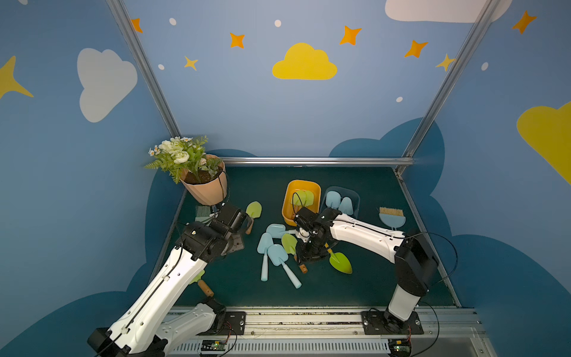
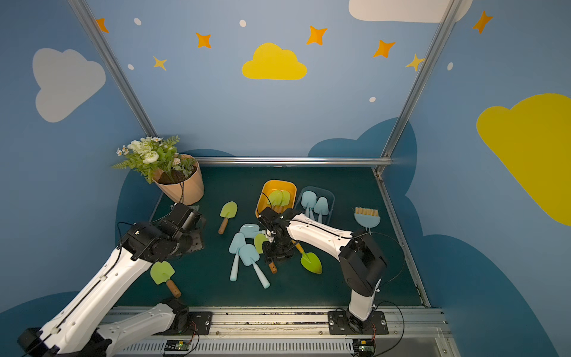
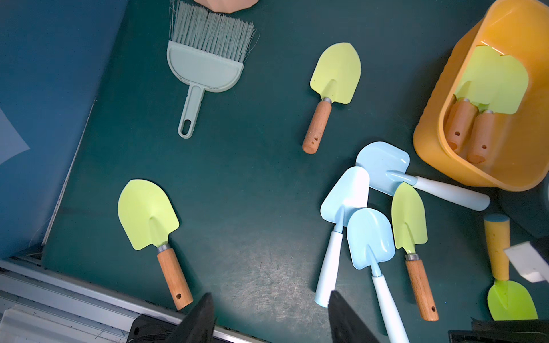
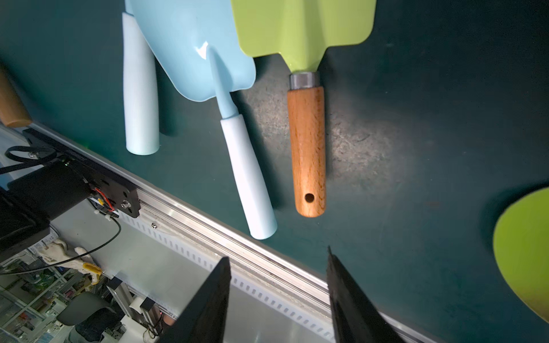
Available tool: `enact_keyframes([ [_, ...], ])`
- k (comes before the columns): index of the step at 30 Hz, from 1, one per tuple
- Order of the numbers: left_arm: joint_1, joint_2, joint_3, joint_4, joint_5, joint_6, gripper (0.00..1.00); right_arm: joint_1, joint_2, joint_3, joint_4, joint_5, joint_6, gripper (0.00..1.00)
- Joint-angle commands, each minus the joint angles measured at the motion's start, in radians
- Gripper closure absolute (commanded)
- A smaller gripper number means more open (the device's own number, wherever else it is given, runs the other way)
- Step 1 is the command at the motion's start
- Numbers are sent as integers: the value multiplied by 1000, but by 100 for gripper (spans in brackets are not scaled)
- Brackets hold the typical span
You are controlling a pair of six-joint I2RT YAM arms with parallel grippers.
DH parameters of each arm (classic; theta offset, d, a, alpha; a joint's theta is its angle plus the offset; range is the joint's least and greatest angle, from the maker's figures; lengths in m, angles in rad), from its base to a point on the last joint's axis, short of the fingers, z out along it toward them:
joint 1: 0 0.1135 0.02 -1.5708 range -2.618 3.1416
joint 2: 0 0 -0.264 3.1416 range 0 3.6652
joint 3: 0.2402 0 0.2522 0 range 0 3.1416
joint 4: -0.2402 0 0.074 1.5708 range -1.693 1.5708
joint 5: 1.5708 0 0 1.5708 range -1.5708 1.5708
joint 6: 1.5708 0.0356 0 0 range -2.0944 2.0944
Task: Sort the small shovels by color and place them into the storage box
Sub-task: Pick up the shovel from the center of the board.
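In both top views the sorting looks partly done. Lime-green trowels already lie in the orange plastic tub (image 1: pixel 301 184) and light blue ones in the translucent blue plastic tub (image 1: pixel 356 197) beside it. A cluster of light blue plastic trowels (image 1: pixel 275 247) lies loose on the dark green mat (image 1: pixel 370 278). The right gripper (image 1: pixel 310 255) hangs over that cluster, just above a lime-green trowel with a brown wooden handle (image 1: pixel 289 242); the left gripper (image 1: pixel 245 221) sits just beside another lime-green wooden-handled trowel (image 1: pixel 254 210).

In the left wrist view the left gripper (image 3: pixel 270 314) stands well apart and empty, with bare mat beneath.

In the right wrist view the right gripper (image 4: pixel 277 297) is moderately parted and holds nothing. The wooden handle (image 4: pixel 307 148) lies ahead of the gap, not yet between the fingers, with a pale blue handle (image 4: pixel 249 178) near it. I judge that a pick of this green trowel is in hand. The next move calls for lowering astride the wooden handle alone, closing, then carrying it to the orange tub.
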Motion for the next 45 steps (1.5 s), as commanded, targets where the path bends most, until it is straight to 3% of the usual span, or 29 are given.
enact_keyframes([
  [1, 8, -11, -13, 5, 21, 18, 46, 3, 31, 29, -9, 16, -12, 45],
  [23, 48, 4, -23, 53, 67, 81, 44, 2, 249, 107, -48, 17, -39, 46],
  [37, 50, -7, -36, 56, 75, 75, 44, 2, 246, 95, -49, 10, -52, 63],
  [45, 50, -8, -36, 61, 84, 72, 44, 5, 231, 101, -74, 24, -63, 78],
])
